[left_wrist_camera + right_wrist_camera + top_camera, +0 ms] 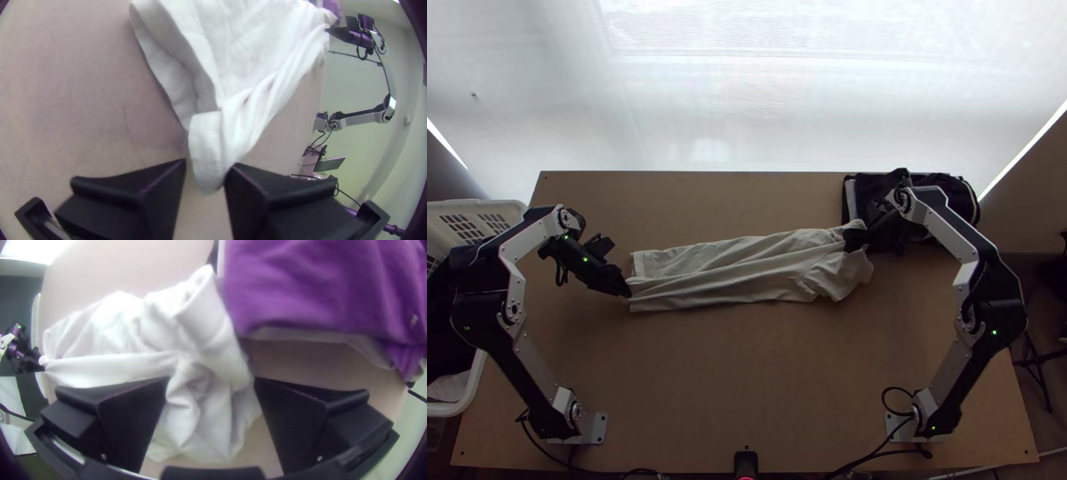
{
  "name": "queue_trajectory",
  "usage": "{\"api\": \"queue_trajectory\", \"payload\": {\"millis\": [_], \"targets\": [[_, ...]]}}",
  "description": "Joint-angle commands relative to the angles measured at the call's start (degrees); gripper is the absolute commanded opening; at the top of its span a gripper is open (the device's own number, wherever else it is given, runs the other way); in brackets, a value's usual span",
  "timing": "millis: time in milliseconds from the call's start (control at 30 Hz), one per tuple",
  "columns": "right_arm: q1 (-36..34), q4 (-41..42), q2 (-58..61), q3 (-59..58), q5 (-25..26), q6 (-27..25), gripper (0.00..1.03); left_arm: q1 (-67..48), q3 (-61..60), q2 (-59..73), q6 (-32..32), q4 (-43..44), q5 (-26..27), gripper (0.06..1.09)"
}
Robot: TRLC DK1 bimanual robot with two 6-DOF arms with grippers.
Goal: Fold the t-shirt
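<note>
The off-white t-shirt (pixel 747 270) lies across the table as a long, narrow, creased strip, bunched at its right end. My left gripper (pixel 626 291) is at the strip's left end. In the left wrist view a narrow corner of the shirt (pixel 249 58) hangs between the slightly parted fingers of my left gripper (pixel 206 171), against one finger. My right gripper (pixel 855 238) is over the bunched end. The right wrist view shows wide-apart fingers of my right gripper (pixel 212 381), with crumpled shirt cloth (pixel 200 329) between and beneath them.
A dark folded garment (pixel 951 196), purple in the right wrist view (pixel 320 284), lies at the back right, close to the shirt's bunched end. A white basket (pixel 475 384) with cloth stands at the far left. Bare tabletop (pixel 747 384) stretches in front of the shirt.
</note>
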Motion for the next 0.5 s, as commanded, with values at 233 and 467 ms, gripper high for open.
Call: {"api": "queue_trajectory", "payload": {"millis": [233, 467], "targets": [[-7.2, -15.7, -16.8, -8.1, -0.3, -4.4, 0.92, 2.6, 0.0, -4.7, 1.2, -0.3, 0.5, 1.04], [-6.0, -7.8, -18.1, -15.5, -2.5, -4.8, 0.48, 2.1, 0.9, -5.0, 0.8, -0.8, 0.6, 1.04]]}}
